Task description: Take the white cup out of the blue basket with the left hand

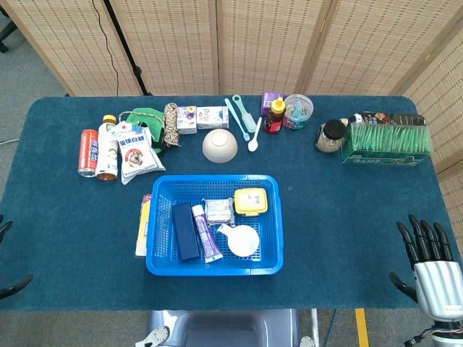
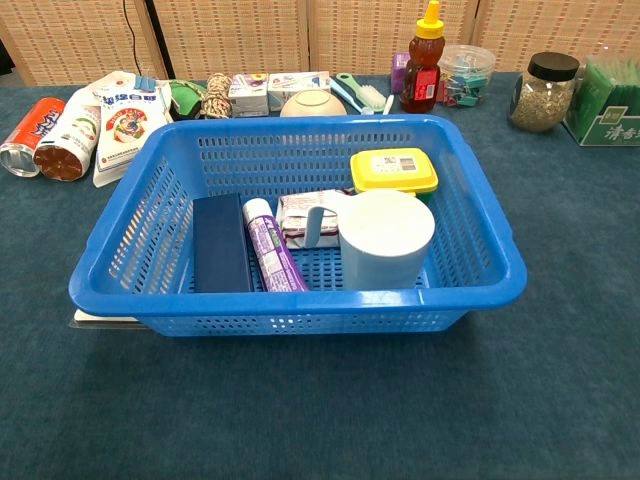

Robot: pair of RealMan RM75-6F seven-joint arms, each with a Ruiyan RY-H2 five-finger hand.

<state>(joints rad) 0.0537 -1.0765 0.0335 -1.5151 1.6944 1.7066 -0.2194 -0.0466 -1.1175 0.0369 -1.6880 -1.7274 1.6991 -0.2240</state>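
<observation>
Basically nothing done yet on my end: the white cup (image 2: 385,238) sits in the blue basket (image 2: 480,245), my left hand (image 1: 9,285) barely peeks in at the tabletop edge, can't tell its fingers.

Bright, even overhead light in both views, only soft short shadows under the blue basket (image 2: 470,290) on the surface (image 1: 347,217). Both sharp, no motion blur; slight glare on the white cup (image 2: 385,238).

Right hand (image 1: 427,264) with black fingers, silver metallic back, left hand (image 1: 9,282) only dark fingertips
</observation>
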